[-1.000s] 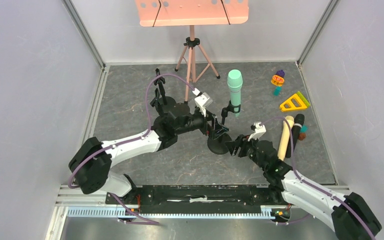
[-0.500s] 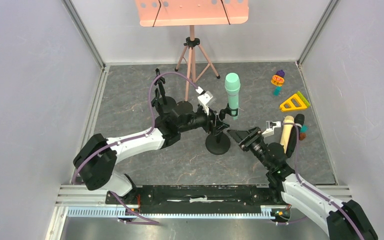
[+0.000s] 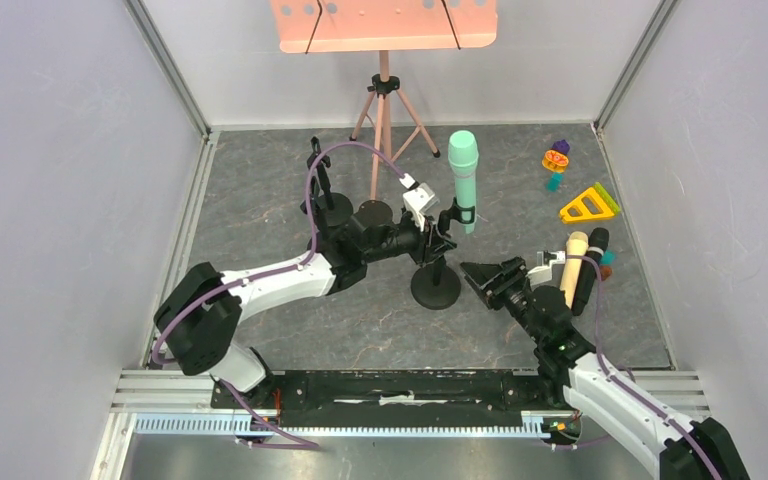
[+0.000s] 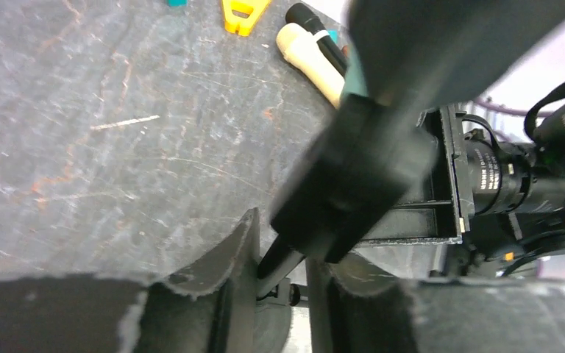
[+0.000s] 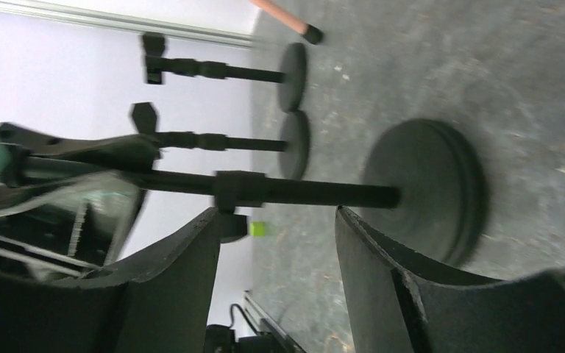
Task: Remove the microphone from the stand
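Observation:
A mint-green microphone (image 3: pixel 463 180) sits upright in the black clip of a stand (image 3: pixel 436 287) with a round base. My left gripper (image 3: pixel 438 243) is shut on the stand's thin pole (image 4: pixel 283 257) just under the clip (image 4: pixel 360 184), the pole pinched between its fingers (image 4: pixel 224 272). My right gripper (image 3: pixel 485 277) stands open just right of the base. In the right wrist view the pole (image 5: pixel 301 195) and the base (image 5: pixel 427 191) lie beyond the tips of the open right gripper (image 5: pixel 276 220), apart from them.
A pink music stand (image 3: pixel 384 25) on a tripod stands at the back. Two small black stands (image 3: pixel 320 190) are behind the left arm. At the right lie a yellow triangle (image 3: pixel 588 205), a cream cylinder (image 3: pixel 570 265), a black microphone (image 3: pixel 592 262) and an orange-purple toy (image 3: pixel 556 160).
My left gripper has moved onto the stand's pole and closed on it. My right gripper has risen and turned. The microphone shifted slightly to the left.

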`<state>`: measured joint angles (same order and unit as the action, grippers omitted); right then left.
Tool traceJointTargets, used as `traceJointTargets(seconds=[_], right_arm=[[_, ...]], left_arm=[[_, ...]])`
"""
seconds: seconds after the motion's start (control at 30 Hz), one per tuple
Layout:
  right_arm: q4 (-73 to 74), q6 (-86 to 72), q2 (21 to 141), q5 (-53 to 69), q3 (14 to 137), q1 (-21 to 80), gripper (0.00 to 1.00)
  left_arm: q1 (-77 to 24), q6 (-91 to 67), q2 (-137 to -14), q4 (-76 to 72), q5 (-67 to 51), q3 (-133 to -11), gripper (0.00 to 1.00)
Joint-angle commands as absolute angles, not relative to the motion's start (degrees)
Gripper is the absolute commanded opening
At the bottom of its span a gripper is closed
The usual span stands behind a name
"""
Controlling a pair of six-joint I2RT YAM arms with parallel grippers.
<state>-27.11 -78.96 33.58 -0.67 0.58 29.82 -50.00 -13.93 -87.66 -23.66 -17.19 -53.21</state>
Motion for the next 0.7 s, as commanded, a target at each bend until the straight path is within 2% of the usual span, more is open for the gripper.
traceJointTargets(seconds=[0.0,0.17,0.3,0.5,0.67], right_arm=[[-21.97,-77.07,34.16,-1.28,-0.38,29.62,0.64],[-25.36,-77.97,37.96,2.99,2.33,29.32,0.64],[-28.44,-79.76,41.9,7.25,5.12,28.31,0.64],[-33.55,-82.05,44.34,9.96,8.03,28.04,0.66],[-27.74,-86.13,43.98,10.18,10.93,28.04,0.67]], left_arm=[[-50.05,-10.99,-87.12,-23.54,-16.23,-55.28,0.26],[-50.51,-11.07,-86.18,-22.99,-12.43,-54.72,0.11],[-51.6,-9.03,-84.21,-21.74,-8.15,-54.58,0.08],[-55.2,-2.03,-79.43,-17.8,6.32,-53.87,0.04],[-55.99,-1.26,-77.54,-17.23,15.47,-52.78,0.02]])
